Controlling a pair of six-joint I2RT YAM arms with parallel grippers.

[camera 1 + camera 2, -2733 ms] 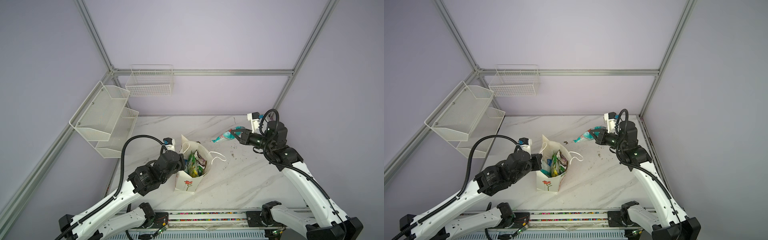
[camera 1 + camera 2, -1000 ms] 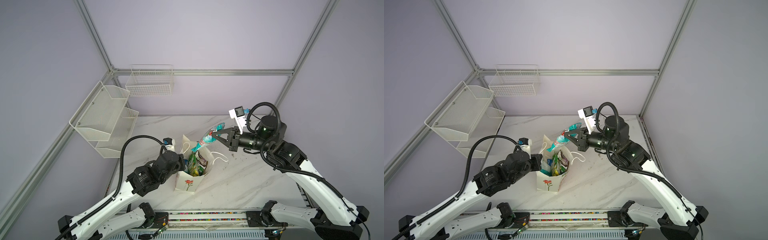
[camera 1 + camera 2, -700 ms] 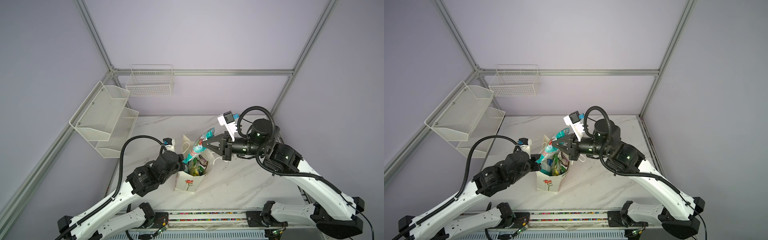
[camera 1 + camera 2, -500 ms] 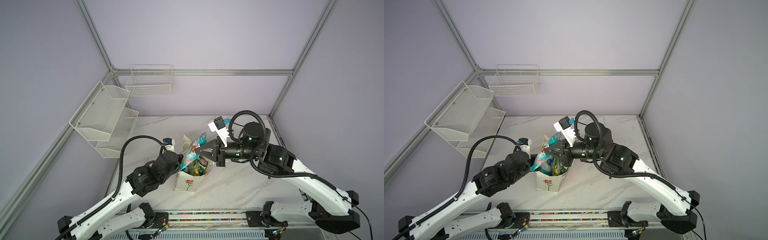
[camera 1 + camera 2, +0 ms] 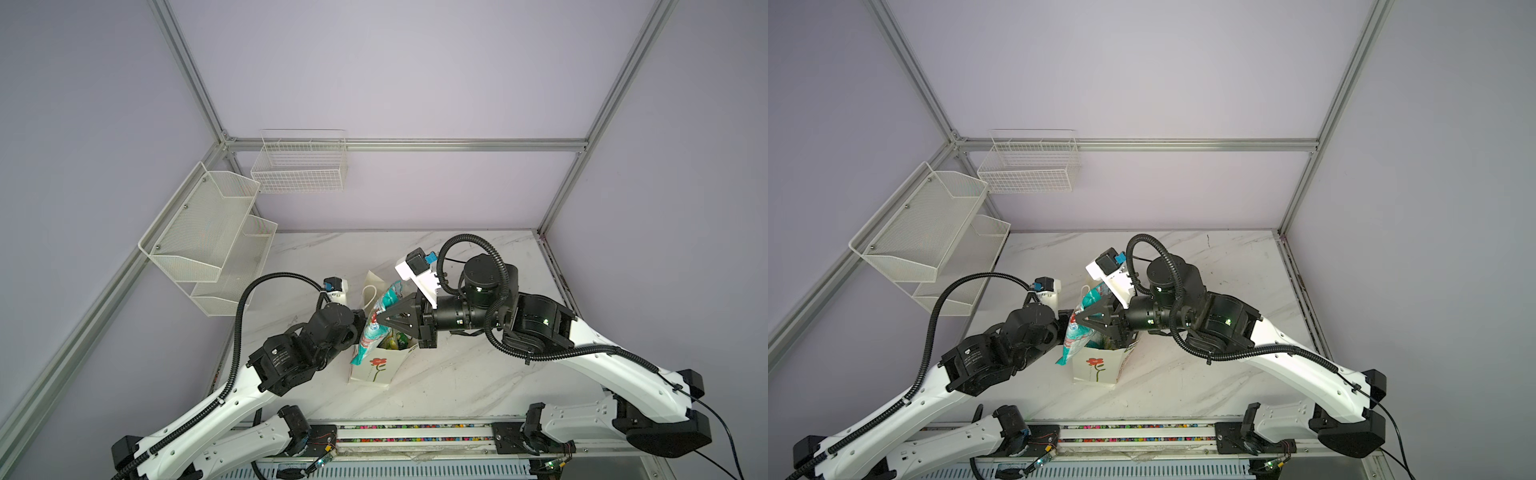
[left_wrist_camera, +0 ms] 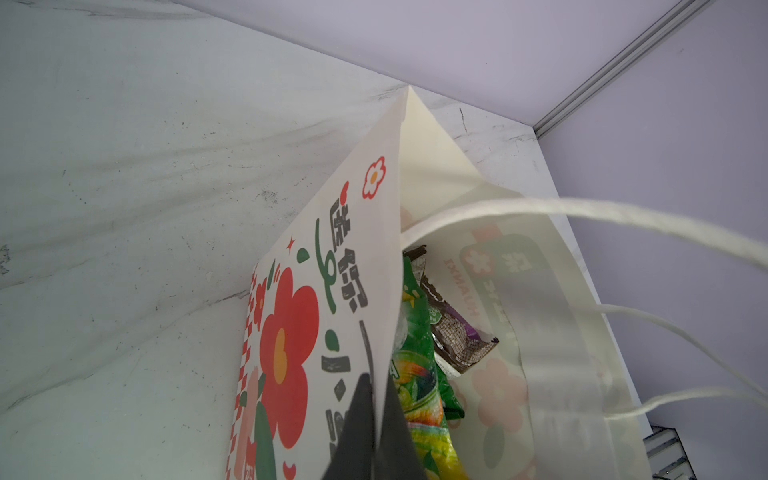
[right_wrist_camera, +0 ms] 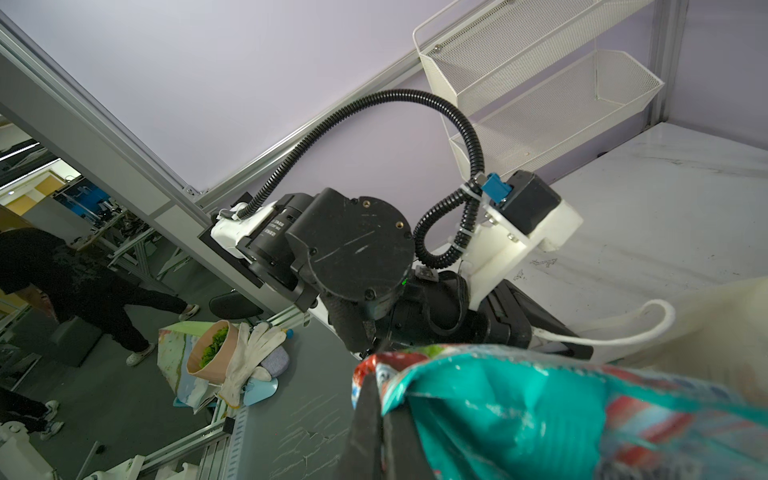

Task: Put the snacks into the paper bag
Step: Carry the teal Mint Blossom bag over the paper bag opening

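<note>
The right gripper [image 7: 374, 419], clenched on one side edge of a teal candy pouch [image 7: 519, 415], hangs the pouch slantwise over the mouth of the paper bag [image 5: 376, 368]. The bag stands near the front edge of the tabletop [image 5: 478, 374], left of its middle. The left gripper [image 6: 374, 399] is pinched shut on the bag's side wall at the rim, keeping the mouth wide. Inside lie green pouches [image 6: 415, 353] and a dark brown bar [image 6: 457, 336]. The pouch looks light, with glossy, crinkly film that is likely slippery, so a flat sealed edge probably gives the surest hold. Whether its lower end has cleared the near rim cannot be told. The thin bag would tip easily if unheld.
</note>
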